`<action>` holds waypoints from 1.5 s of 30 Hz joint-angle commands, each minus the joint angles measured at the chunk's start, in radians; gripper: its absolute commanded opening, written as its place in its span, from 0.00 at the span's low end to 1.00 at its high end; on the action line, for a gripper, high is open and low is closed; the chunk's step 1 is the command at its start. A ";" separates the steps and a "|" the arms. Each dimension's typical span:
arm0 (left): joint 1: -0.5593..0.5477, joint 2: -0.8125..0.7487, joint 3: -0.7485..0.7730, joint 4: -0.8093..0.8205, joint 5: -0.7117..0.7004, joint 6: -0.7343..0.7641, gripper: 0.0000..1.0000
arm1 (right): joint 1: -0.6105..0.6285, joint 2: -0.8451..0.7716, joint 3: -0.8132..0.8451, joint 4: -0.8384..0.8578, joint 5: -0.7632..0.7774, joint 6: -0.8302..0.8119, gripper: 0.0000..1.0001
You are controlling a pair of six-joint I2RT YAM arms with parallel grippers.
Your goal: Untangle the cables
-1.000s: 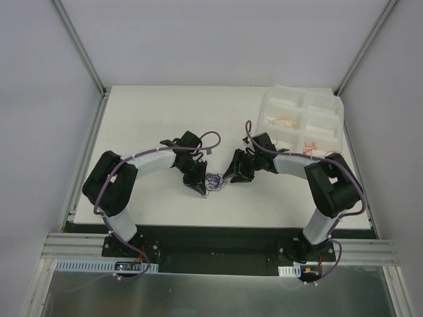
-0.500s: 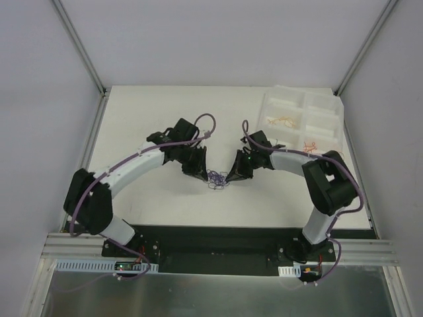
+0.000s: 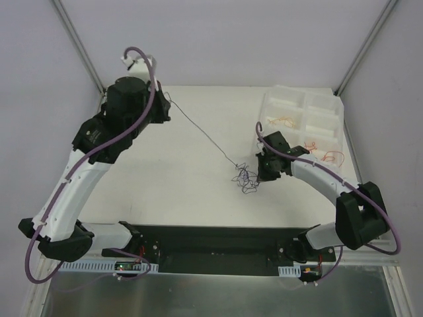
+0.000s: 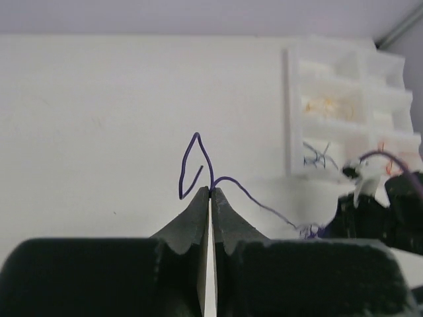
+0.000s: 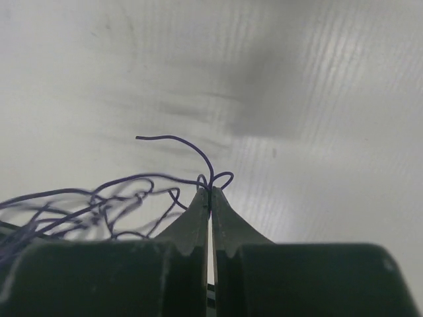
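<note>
The cables (image 3: 244, 179) lie as a small purple knot near the middle of the desk (image 3: 172, 191). One strand (image 3: 198, 129) stretches almost straight up and away to my left end effector (image 4: 210, 191), which is pressed together on its curly end. My right end effector (image 5: 210, 193) is pinching the cables at the knot's edge. I judge these wires feather-light, springy and quick to slip or kink, so I'd take hold near a free end, right at the fingertips.

The cables (image 3: 244, 179) are bunched on the tabletop (image 3: 165, 188) just left of the right claw (image 3: 259, 174); one is stretched back-left to the left claw (image 3: 164, 100). The tray (image 3: 299, 105) is set behind, far right.
</note>
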 commanded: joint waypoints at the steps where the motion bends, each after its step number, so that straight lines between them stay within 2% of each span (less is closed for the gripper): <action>1: 0.000 0.015 0.205 -0.034 -0.288 0.165 0.00 | -0.046 0.043 -0.013 -0.069 0.088 -0.050 0.00; 3: 0.000 0.046 0.288 -0.034 -0.297 0.235 0.00 | -0.066 0.048 -0.003 -0.107 0.088 -0.039 0.00; 12: 0.000 0.126 0.617 -0.012 -0.334 0.410 0.00 | -0.092 0.006 -0.034 -0.190 0.287 0.013 0.03; 15: 0.000 0.120 0.681 0.031 -0.377 0.468 0.00 | -0.097 0.020 -0.019 -0.236 0.333 0.034 0.09; 18: 0.000 0.084 0.665 0.103 -0.369 0.508 0.00 | -0.097 -0.006 -0.040 -0.221 0.345 0.045 0.17; 21: 0.000 0.070 0.656 0.127 -0.374 0.533 0.00 | -0.098 -0.017 -0.051 -0.223 0.361 0.047 0.33; 22: 0.000 0.067 0.642 0.131 -0.372 0.533 0.00 | -0.100 -0.017 -0.054 -0.223 0.361 0.048 0.38; 26: 0.000 0.032 0.526 0.131 -0.329 0.469 0.00 | -0.101 -0.052 -0.069 -0.220 0.346 0.045 0.46; 29: 0.000 0.012 0.428 0.131 -0.308 0.418 0.00 | -0.101 -0.087 -0.082 -0.203 0.307 0.013 0.47; 33: 0.000 -0.015 0.298 0.123 -0.253 0.346 0.00 | -0.098 -0.151 -0.105 -0.128 0.133 -0.022 0.48; 35: 0.000 -0.035 0.180 0.114 -0.196 0.247 0.00 | -0.098 -0.199 -0.131 -0.059 0.003 -0.027 0.59; 37: 0.000 -0.058 0.054 0.097 -0.136 0.159 0.00 | -0.098 -0.231 -0.138 -0.019 -0.064 -0.010 0.67; 41: 0.006 -0.083 -0.212 0.065 0.005 0.012 0.00 | -0.100 -0.237 -0.106 -0.028 -0.079 -0.001 0.71; 45: 0.011 -0.081 -0.388 0.005 0.091 -0.088 0.00 | -0.101 -0.222 -0.082 -0.025 -0.108 -0.013 0.76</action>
